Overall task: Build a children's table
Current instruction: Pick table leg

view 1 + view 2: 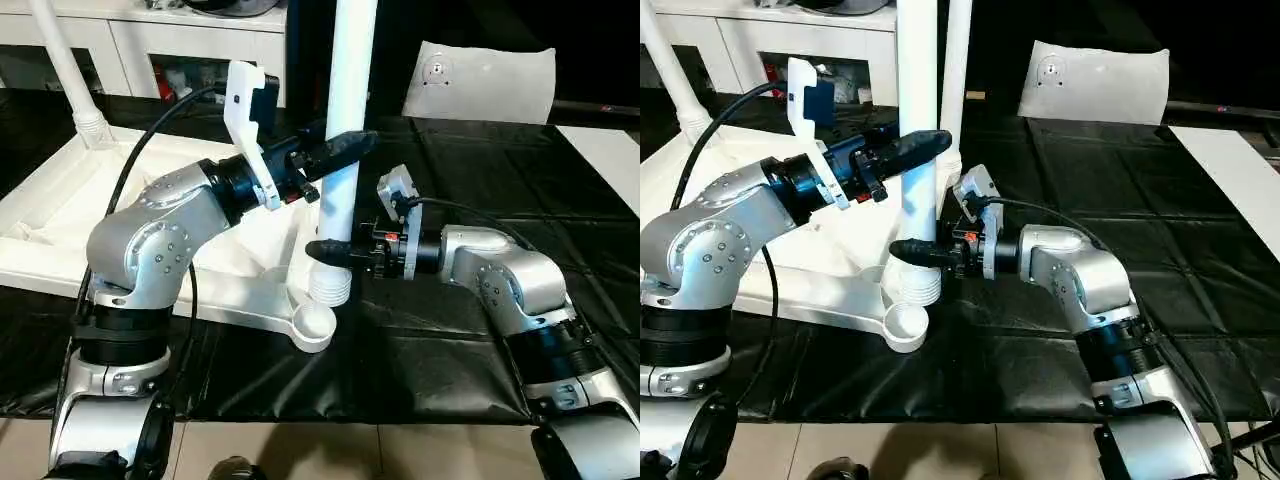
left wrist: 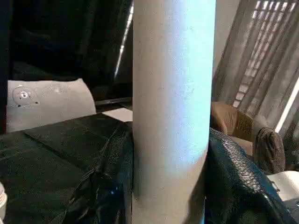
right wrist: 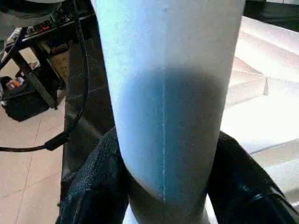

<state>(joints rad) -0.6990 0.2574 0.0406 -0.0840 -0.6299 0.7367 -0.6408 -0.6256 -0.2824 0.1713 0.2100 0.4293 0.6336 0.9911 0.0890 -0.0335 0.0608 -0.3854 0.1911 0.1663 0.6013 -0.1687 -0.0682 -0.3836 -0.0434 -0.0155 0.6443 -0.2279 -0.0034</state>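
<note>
Standing upright, the leg (image 1: 343, 150) sits clamped between both tools.

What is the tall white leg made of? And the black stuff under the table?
The leg looks like smooth, hard white plastic: it has an even sheen, a faint moulded seam, and screw-like ridges at its bottom end. The black covering looks like thin plastic sheeting or coated cloth: it wrinkles, shows fold lines and shines a little. Which one, I cannot tell.

Tabletops: you have one (image 1: 60, 200).
Legs: three, one held upright (image 1: 345, 100), two standing farther back (image 1: 62, 62).
White sheets: one (image 1: 480, 85).
Grippers: two, left (image 1: 345, 148), right (image 1: 325, 250).
</note>
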